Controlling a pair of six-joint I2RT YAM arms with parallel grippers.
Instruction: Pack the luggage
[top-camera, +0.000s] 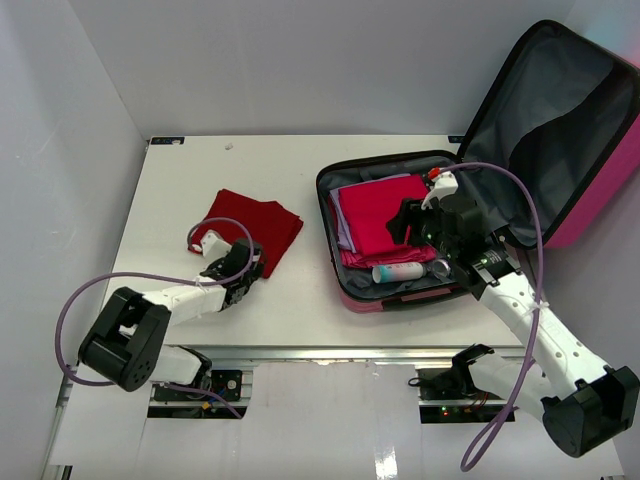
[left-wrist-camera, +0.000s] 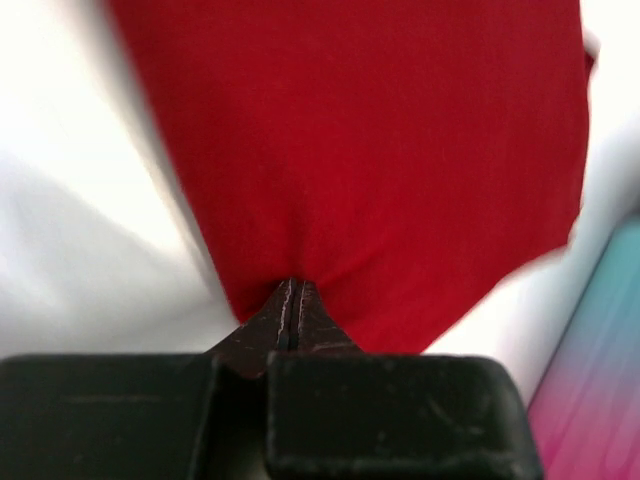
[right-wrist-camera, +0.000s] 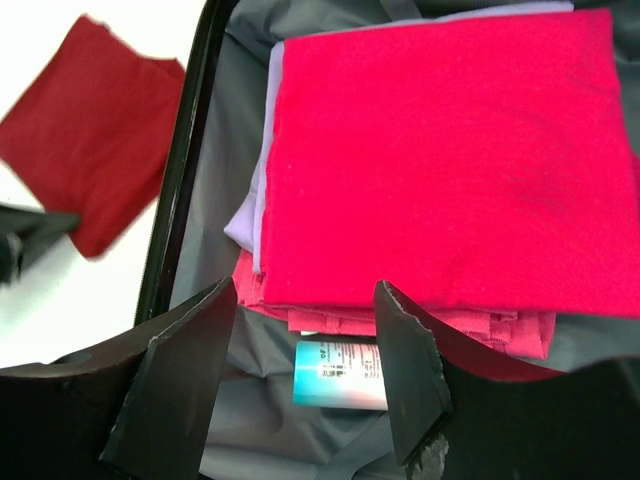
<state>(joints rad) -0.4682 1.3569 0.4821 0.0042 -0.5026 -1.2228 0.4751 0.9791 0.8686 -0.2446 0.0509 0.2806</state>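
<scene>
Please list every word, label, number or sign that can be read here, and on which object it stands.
Nothing can be read with certainty.
White and teal plastic tube in the open pink hard-shell suitcase: small dark print, too blurred to read.
No other text shows.

A white counter (top-camera: 300, 310) filled the middle of the space, matte and evenly lit, with only soft shadows on it. A plain pale wall (top-camera: 330, 60) closed off the far side, and another pale wall (top-camera: 50, 180) rose along the left, slightly dimmer. A small black bracket (top-camera: 165, 141) sat at the far left corner of the counter. A silver metal rail (top-camera: 330, 352) ran along its near edge, with white panels below.
</scene>
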